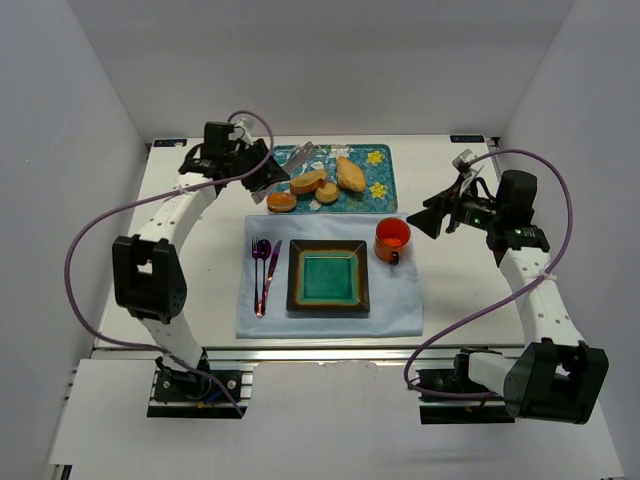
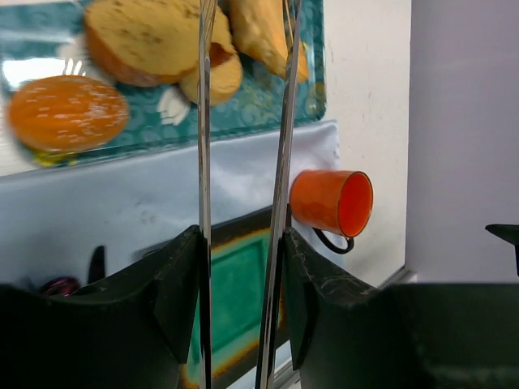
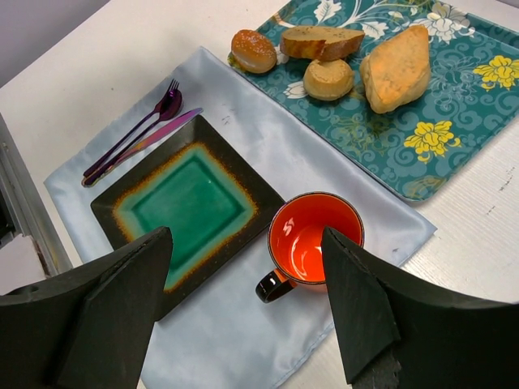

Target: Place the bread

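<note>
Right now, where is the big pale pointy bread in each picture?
Top external: the bread lies on the right half of the teal tray, upper middle.
Left wrist: the bread is at the top edge, right of middle, behind the tongs.
Right wrist: the bread is upper right, on the tray.
Shared landmark: the orange cup.

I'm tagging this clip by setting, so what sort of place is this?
Likely a lab test bench dressed as a dining spot: white enclosure walls, a green plate on a cloth placemat, and a floral tray holding the bread.
</note>
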`<state>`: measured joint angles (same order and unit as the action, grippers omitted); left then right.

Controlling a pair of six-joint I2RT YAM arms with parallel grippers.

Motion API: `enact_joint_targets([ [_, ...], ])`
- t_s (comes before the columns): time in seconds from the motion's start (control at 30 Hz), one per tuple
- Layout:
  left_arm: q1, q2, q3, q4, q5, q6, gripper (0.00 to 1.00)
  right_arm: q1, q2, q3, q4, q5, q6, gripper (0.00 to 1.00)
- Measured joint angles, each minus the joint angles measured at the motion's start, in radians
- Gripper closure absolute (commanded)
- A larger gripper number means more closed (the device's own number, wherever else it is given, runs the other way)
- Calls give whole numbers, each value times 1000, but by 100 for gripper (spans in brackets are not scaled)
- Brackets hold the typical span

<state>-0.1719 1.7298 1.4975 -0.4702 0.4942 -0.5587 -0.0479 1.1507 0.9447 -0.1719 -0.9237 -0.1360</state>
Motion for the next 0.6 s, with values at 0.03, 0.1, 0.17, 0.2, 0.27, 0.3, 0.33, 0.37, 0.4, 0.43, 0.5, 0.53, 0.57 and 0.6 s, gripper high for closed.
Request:
enact_joint_targets([
  [0.03, -21, 23, 22, -5, -1, -2, 48, -2, -2, -3, 3, -1, 2, 21],
  [0.1, -54, 72, 67, -18, -6, -9, 47, -5, -8, -9, 9, -3, 3, 21],
  [0.17, -86, 122, 112, -28, -14, -12, 47, -8, -13, -12, 10, -3, 5, 20],
  [0.2, -100, 152, 144, -47, -16, -14, 47, -10, -15, -12, 12, -4, 6, 20],
  [0.27, -121, 214, 217, -74, -26, -16, 46, -12, -18, -12, 13, -7, 6, 20],
  [0.3, -128, 245, 254, -83, -31, -19, 46, -13, -19, -13, 14, -7, 6, 21],
  [0.33, -133, 268, 282, -89, -37, -22, 46, -14, -20, -13, 16, -8, 6, 20],
  [0.37, -138, 292, 309, -99, -39, -26, 46, -16, -21, -15, 17, -8, 7, 21],
  [0.4, -140, 310, 329, -104, -41, -30, 46, -17, -24, -19, 19, -8, 7, 21],
  [0.43, -143, 327, 348, -110, -44, -35, 47, -18, -26, -24, 18, -8, 7, 20],
  [0.5, -149, 359, 386, -134, -49, -43, 46, -20, -28, -30, 18, -11, 10, 21],
  [0.53, -152, 377, 409, -144, -53, -45, 46, -21, -29, -32, 18, -13, 10, 21],
  [0.57, -153, 391, 426, -153, -58, -47, 46, -23, -29, -34, 18, -14, 11, 20],
  [0.6, -154, 404, 439, -162, -64, -49, 46, -24, -30, -37, 19, -15, 13, 20],
])
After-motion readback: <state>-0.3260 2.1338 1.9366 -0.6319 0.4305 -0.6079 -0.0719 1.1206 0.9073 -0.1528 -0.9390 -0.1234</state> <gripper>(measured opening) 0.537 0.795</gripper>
